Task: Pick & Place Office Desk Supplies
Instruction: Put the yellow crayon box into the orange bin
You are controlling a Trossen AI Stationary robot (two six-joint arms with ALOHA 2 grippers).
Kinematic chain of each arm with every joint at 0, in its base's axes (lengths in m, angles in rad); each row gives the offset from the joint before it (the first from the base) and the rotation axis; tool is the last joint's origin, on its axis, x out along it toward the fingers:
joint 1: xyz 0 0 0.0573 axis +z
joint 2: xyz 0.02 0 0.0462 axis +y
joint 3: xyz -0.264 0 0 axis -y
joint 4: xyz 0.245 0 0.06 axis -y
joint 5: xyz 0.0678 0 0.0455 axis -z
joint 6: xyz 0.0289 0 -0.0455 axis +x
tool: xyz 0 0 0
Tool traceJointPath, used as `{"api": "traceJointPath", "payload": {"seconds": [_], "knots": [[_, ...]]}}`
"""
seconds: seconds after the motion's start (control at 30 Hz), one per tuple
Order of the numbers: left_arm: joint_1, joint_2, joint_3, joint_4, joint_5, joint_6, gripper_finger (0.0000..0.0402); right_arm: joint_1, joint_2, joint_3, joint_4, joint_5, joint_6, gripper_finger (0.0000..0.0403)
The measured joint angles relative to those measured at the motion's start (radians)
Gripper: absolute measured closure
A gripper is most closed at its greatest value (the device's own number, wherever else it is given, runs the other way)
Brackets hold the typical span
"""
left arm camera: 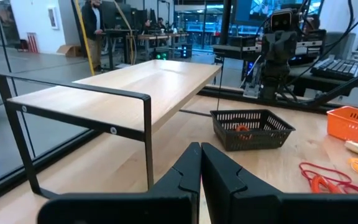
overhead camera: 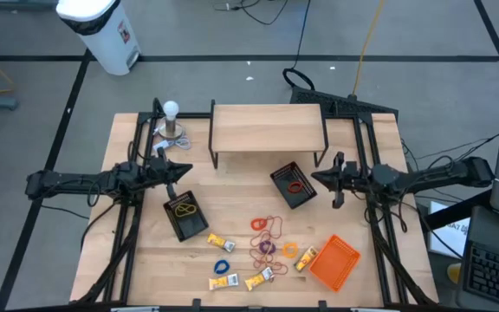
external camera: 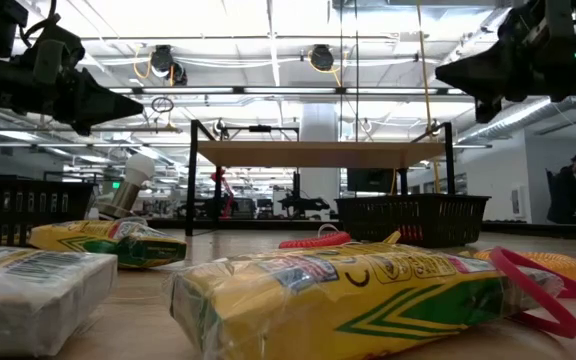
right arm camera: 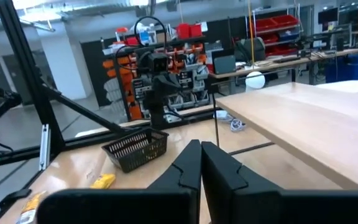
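Currently: left gripper (overhead camera: 184, 170) and right gripper (overhead camera: 316, 178), fingers together, empty, hover mid-table. Bands (overhead camera: 267, 236) and packets (overhead camera: 222, 242) crowd the front edge (loops overlap); risk: one pinch may lift several tangled bands.

Orange tray (overhead camera: 334, 262) on pale wood counter (overhead camera: 232, 217); beside it yellow-and-white packets (overhead camera: 222, 242), red, orange, purple, blue rubber bands (overhead camera: 267, 227); black mesh trays (overhead camera: 293, 185).

A shelf (overhead camera: 267, 128) stood at the back of the desk (overhead camera: 128, 260). One mesh tray (overhead camera: 187, 215) sat left, another (overhead camera: 294, 185) right. Rubber bands (overhead camera: 267, 238) and packets (overhead camera: 223, 281) lay in front, between them.
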Motion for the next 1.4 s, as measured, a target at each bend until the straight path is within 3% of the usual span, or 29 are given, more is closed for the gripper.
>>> {"api": "traceJointPath", "payload": {"seconds": [0.23, 0.37, 0.87, 1.23, 1.4], "knots": [[0.000, 0.000, 0.000, 0.000, 0.000, 0.007, 0.0392, 0.003, 0.000, -0.024, 0.049, -0.008, -0.026, 0.0402], [0.000, 0.000, 0.000, -0.007, 0.001, -0.035, 0.0392, 0.003, 0.000, -0.042, 0.073, -0.081, -0.010, 0.0402], [0.000, 0.000, 0.000, 0.023, 0.000, -0.114, 0.0392, 0.006, 0.003, -0.062, 0.069, -0.077, -0.124, 0.0403], [0.000, 0.000, 0.000, -0.024, 0.004, -0.169, 0.0392, 0.010, 0.054, -0.063, 0.057, 0.027, -0.063, 0.0403], [-0.001, 0.000, 0.000, 0.004, 0.107, -0.145, 0.0392, 0.010, 0.082, -0.030, -0.008, 0.027, -0.021, 0.0403]]}}
